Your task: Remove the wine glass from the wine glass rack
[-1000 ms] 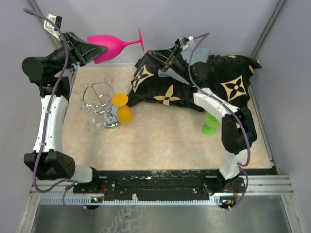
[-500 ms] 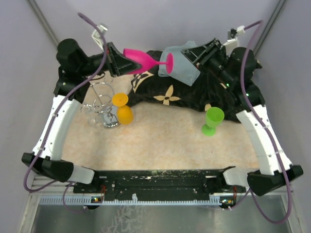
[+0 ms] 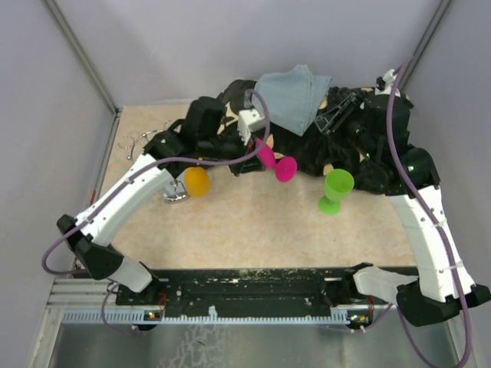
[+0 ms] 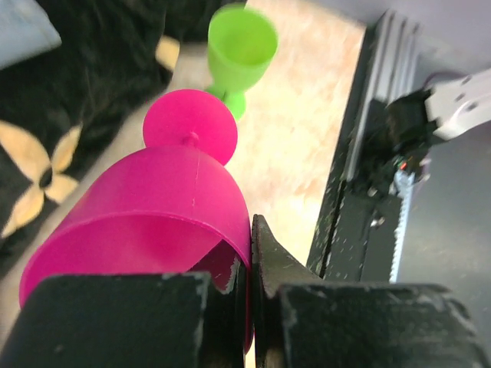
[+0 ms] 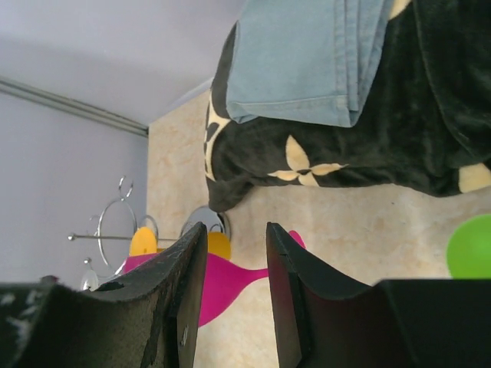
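Glass (image 4: 153, 207): pink, looks plastic; likely light, stiff, slick.
Left pincer (image 4: 247, 245): clamped on the bowl's rim.
Right pincer (image 5: 235, 230): half open, empty.
Surer hold: probably the stem.

Pink glass (image 4: 153, 207): smooth plastic, satin sheen seen on bowl. Green glass (image 4: 242, 46): same smooth plastic, slightly glossier. Rack (image 3: 176, 194): thin metal wire, chrome-bright, mirror-like base. Black cloth (image 5: 368, 146): plush, velvety, matt, cream-printed. Blue-grey cloth (image 5: 307, 54): flat-woven, matt. Table (image 3: 253, 230): speckled beige, matt, finely grained.
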{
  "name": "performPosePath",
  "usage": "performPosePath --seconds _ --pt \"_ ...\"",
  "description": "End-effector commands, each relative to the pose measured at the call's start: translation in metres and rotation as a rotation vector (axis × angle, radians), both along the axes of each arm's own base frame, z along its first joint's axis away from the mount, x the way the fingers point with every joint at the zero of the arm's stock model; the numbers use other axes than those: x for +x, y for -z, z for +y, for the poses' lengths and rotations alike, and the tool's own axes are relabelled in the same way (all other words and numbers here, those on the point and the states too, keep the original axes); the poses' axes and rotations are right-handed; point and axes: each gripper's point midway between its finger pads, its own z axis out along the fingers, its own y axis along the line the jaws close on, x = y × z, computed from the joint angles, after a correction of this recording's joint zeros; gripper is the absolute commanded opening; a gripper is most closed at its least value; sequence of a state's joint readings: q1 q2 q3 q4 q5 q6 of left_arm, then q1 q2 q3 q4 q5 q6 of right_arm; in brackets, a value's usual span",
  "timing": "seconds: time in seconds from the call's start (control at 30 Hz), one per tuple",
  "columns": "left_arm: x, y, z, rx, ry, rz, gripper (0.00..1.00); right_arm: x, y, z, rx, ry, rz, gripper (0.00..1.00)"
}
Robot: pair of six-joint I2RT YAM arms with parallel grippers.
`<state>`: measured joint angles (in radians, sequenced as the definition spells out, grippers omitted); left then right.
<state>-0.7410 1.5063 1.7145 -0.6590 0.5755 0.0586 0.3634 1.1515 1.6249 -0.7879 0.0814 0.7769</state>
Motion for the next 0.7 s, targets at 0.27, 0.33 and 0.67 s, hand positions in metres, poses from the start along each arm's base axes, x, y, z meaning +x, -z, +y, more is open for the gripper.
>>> performPosePath --seconds 0.27,0.33,0.67 --pt "-0.01 0.135 0.016 0.552 0.002 -0.003 0.0 -0.024 0.023 -0.033 -0.138 0.096 0.141 0.37" --pt "-0.012 0.149 0.018 0.6 0.006 0.006 0.0 -0.023 0.031 -0.034 -0.155 0.097 0.168 0.37" --pt "-0.018 0.2 0.018 0.749 0.052 0.085 0.0 -0.023 0.063 -0.033 -0.189 0.092 0.252 0.37"
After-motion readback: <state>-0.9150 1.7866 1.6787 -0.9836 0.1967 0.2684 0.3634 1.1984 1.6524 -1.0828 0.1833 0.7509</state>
